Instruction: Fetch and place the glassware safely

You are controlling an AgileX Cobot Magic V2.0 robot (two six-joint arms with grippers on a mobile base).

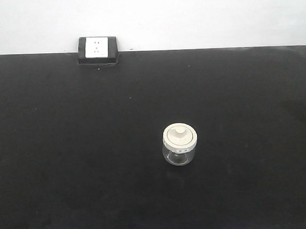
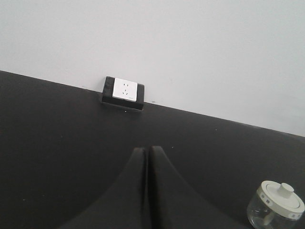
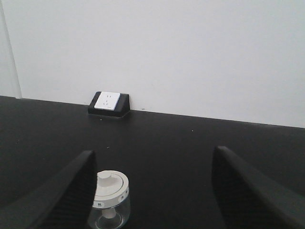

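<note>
The jar point(image 1: 179, 144) stands upright on the black desk point(image 1: 68, 147), a little right of centre in the front view and nearer the front edge than the wall. From the right wrist view it sits low and to the left, just beside the inner face of the left-hand finger of my right pincer point(image 3: 152, 191), between the two fingers. Those fingers are spread wide apart with nothing gripped between them. I judge I would need to shift that arm leftward before closing.

From the left wrist view the jar shows at the lower right corner, well off to the side of my left pincer point(image 2: 147, 157), whose fingers are pressed together and hold nothing. I judge the right arm the nearer and better placed.

The jar is squat, with clear glass walls and no contents that I can see. Its round off-white lid point(image 3: 111, 188) has a raised central knob and small dark marks on the rim. The axis is vertical.

Behind it, against the wall, a white socket in a black housing point(image 1: 97, 49) sits well apart.
</note>
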